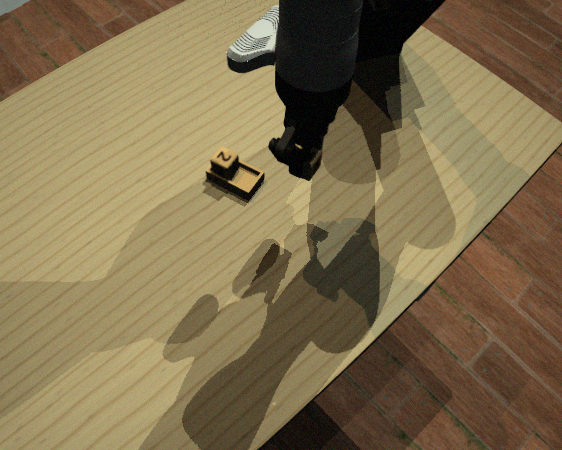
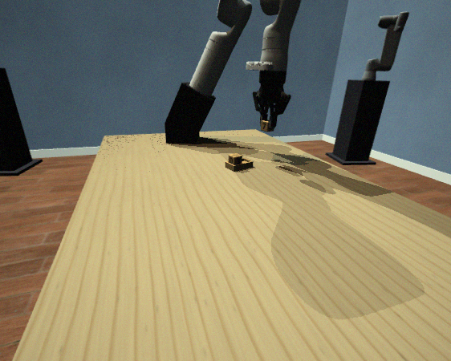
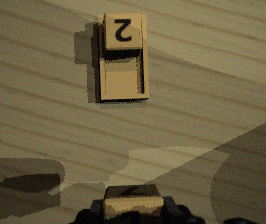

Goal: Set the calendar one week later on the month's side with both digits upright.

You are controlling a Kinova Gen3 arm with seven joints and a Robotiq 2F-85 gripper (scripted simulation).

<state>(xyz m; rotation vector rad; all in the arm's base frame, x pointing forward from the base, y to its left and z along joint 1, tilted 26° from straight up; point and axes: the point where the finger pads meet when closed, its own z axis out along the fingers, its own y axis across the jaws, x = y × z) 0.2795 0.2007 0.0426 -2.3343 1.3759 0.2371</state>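
The wooden tray stands flat on the table. One wooden cube sits in one end of it; its top face shows a 2, upside down in the wrist view. The other half of the tray is empty. My gripper is shut on the second cube. It holds this cube in the air above the table, beyond the tray's empty end. No digit can be read on it in the exterior view; the wrist view shows a dark, partly hidden mark.
The wooden table carries broad arm shadows. The arm's dark base stands at its far end. Two dark pedestals with other arms stand off the table. The table's long edge lies beyond the shadows in the top view.
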